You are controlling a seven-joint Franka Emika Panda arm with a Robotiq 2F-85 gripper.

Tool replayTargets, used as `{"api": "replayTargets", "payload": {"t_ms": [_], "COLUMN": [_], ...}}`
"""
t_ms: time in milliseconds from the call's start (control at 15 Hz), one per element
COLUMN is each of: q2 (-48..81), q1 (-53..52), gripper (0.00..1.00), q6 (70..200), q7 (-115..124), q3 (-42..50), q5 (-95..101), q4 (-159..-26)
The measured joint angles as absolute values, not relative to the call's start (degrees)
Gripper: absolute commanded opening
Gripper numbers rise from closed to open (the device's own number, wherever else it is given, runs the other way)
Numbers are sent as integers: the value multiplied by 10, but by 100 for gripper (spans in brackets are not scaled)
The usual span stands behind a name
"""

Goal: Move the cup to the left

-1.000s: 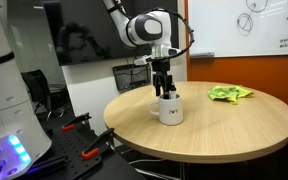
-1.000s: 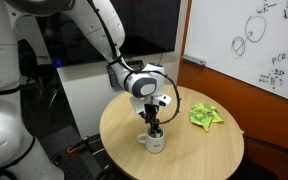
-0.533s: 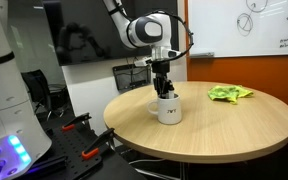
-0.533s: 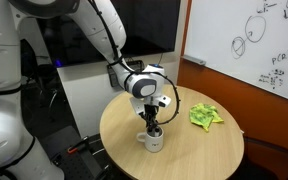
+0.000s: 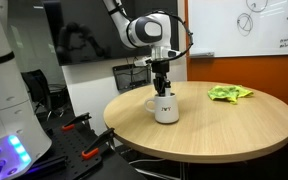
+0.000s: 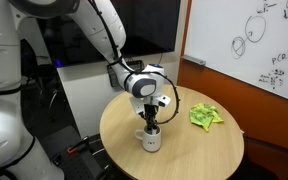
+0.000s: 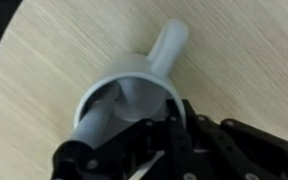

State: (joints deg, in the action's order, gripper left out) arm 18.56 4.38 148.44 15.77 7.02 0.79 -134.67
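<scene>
The cup is a white mug with a small dark mark, standing upright on the round wooden table, also seen in the other exterior view as the cup. My gripper points straight down from above and is shut on the cup's rim, one finger inside and one outside. In the wrist view I look down into the cup; its handle points away from my gripper, which clamps the near wall.
A crumpled green cloth lies on the far side of the table, also seen as the cloth. Black chairs stand behind the table. A whiteboard hangs on the wall. The cup stands close to the table's edge.
The jaws have shut on the cup's rim. The cup has shifted slightly.
</scene>
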Motion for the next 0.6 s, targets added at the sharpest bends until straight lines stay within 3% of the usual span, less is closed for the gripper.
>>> {"api": "replayTargets", "payload": {"t_ms": [600], "q2": [98], "q1": [15], "gripper": [2], "q6": [1511], "q7": [214], "q3": [26], "q5": [-111], "q4": [-1410]}}
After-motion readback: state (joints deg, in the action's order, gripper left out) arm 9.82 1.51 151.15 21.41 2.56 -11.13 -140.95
